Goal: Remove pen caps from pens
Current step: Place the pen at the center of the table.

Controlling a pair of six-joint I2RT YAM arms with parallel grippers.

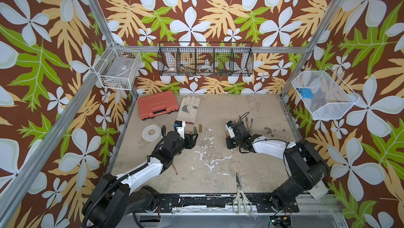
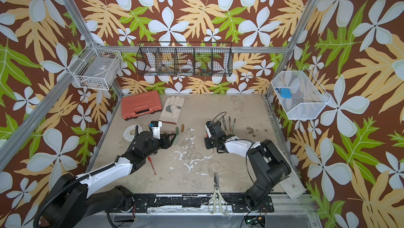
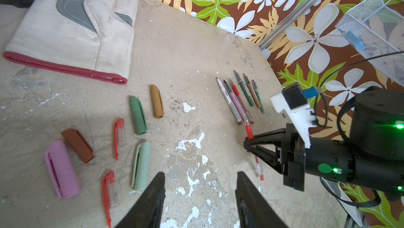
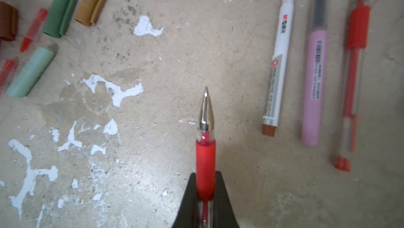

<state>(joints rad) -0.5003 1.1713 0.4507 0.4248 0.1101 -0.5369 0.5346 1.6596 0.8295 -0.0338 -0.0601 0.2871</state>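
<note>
Pens [image 3: 240,100] lie six abreast in a tight row right of centre, toward the far side of the table [image 1: 251,168], a worn, mottled beige slab with white flaked patches; at its far left sits a ribbed orange-red plastic tool case [image 1: 157,104], and just right of it a flat cream canvas work glove [image 1: 188,109] with grey patches and a red hem; long grey-handled scissors [image 1: 240,190] lie at the near edge. The left gripper [image 3: 200,194] hangs near the caps, its black tapered fingers apart with nothing between them; the right gripper [image 4: 206,178] is clamped on the rubber sleeve of a red gel pen [image 4: 205,150], clear-barrelled, its chrome cone tip bare, held near-left of the row; another red pen [image 2: 152,165] lies near left, partly under the left forearm. The row runs white marker [image 3: 228,102], lilac-pink, red, dark green, gold-brown, pale green, all tips exposed. The pen caps [image 3: 137,115] lie loose left of centre, just on the near side of the glove's hem: a fat pink tube [image 3: 62,170]; brown, dark green, pale green and gold clipped sleeves; two slim red-and-clear ones.
</note>
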